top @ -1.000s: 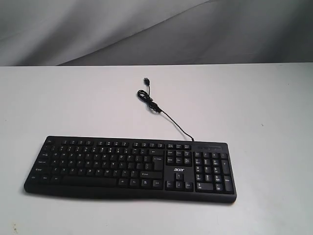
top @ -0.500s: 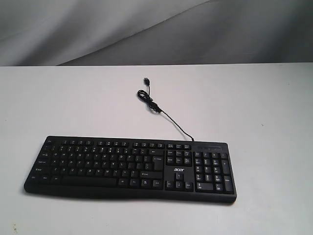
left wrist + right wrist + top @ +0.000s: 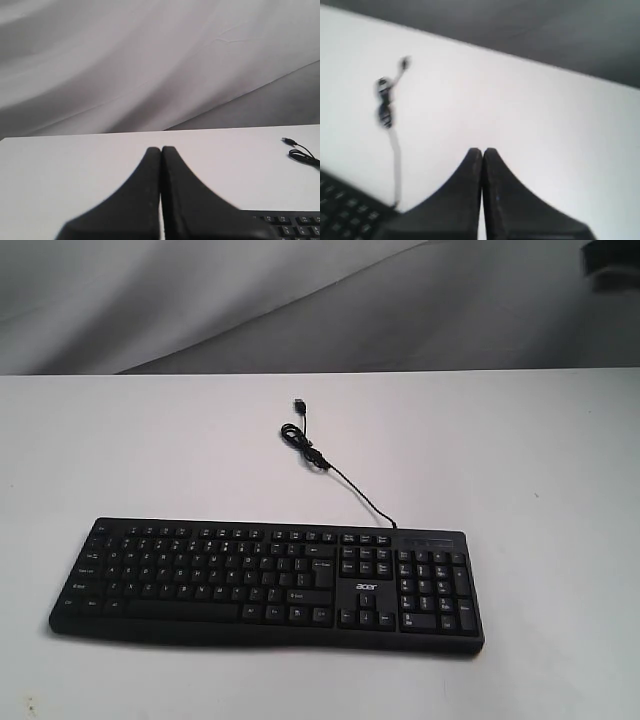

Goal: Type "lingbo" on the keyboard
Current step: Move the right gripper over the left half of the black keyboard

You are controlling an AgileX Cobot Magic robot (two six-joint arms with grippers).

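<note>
Since half a second ago one thing has changed: a dark shape (image 3: 612,262) has come into the far upper corner of the exterior view, on the right arm's side. We take it for part of that arm coming in, though it is too cropped to be sure. The keyboard (image 3: 265,585) has not shifted, and no key is touched, so we judge that typing has not begun and the first letter is still to be reached.

The left fingers (image 3: 156,156) are pressed together with no gap and hold nothing. The right fingers (image 3: 476,156) are closed the same way, also empty. Closed like this, each pair makes one blunt tip, which suits pressing a single key.

The keyboard lies flat on the table (image 3: 520,440), apart from both pairs of fingers. A corner of it shows just beside and below the left fingers, and another edge lies off to one side of the right fingers. Its cable (image 3: 340,480) runs away ahead of the right fingers to a small coil and a loose plug (image 3: 299,402).

The keyboard is wide, low, matt black plastic with rounded corners and small white legends. The cable is thin and limp. The table is smooth, plain white, and a grey cloth (image 3: 200,300) hangs in soft folds beyond it.
</note>
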